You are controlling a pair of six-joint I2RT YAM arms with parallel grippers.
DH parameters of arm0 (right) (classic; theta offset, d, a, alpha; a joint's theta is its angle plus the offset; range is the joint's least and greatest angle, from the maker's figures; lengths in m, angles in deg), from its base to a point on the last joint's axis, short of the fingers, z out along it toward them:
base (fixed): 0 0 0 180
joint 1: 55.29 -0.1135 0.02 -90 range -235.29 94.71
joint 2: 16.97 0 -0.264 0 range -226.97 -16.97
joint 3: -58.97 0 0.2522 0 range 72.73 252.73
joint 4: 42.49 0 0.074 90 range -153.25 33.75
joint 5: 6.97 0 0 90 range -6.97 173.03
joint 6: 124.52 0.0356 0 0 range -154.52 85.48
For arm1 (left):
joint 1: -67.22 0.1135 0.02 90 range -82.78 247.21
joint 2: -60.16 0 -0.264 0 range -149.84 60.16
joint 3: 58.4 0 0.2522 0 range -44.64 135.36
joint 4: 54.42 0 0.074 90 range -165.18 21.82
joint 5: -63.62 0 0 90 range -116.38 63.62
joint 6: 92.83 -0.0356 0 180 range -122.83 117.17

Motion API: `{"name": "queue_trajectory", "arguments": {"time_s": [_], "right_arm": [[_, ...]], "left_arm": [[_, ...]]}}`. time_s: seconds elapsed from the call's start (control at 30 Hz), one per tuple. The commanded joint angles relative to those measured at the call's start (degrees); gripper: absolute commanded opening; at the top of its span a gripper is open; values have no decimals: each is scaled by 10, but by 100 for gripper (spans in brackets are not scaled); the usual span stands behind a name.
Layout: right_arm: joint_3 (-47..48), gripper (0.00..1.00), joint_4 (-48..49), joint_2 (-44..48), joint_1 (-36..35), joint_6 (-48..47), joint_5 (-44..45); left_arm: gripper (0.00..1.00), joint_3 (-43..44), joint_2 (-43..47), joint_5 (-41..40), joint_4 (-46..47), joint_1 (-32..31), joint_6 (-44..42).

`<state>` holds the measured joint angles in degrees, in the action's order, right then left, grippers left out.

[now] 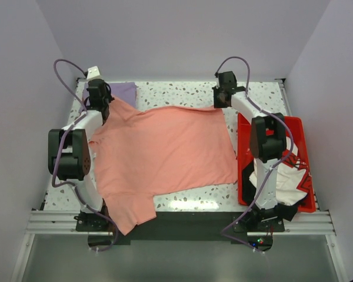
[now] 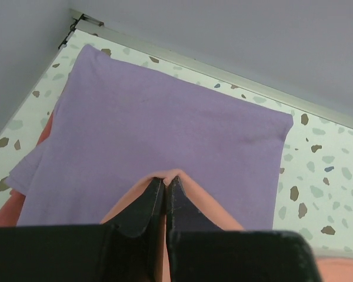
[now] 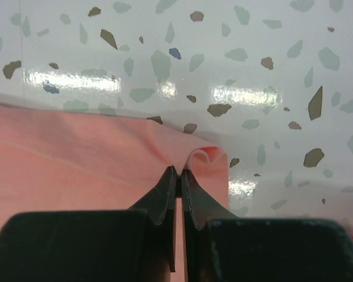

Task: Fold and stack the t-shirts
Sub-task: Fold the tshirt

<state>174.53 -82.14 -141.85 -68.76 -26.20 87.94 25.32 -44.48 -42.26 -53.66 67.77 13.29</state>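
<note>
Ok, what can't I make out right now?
Top view: right arm covers the clothes in the red tray; count unknowable.
Top view: left arm and salmon shirt hide most of the lavender shirt.
Wrist views: the left gripper and right gripper hide how much salmon shirt they pinch.

A glossy white table [image 1: 182, 94] flecked with brown, grey and blue stands in a booth of plain pale grey walls [image 1: 182, 35]. Just ahead of the right gripper [image 3: 178, 170] its top mirrors bright patches of light [image 3: 70, 81]. Beyond the left gripper [image 2: 165, 178] a metal strip [image 2: 223, 70] edges the table where it meets the wall.
</note>
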Motion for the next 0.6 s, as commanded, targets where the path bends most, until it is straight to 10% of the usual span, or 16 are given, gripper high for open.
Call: {"name": "queue_trajectory", "arguments": {"time_s": [0.0,0.57], "right_arm": [[29,2,10,28,2,-7,-4],[19,4,-64,89,11,-38,15]], "left_arm": [[0,-7,34,-14,31,0,23],[0,-150,292,-80,-191,-1,189]]}}
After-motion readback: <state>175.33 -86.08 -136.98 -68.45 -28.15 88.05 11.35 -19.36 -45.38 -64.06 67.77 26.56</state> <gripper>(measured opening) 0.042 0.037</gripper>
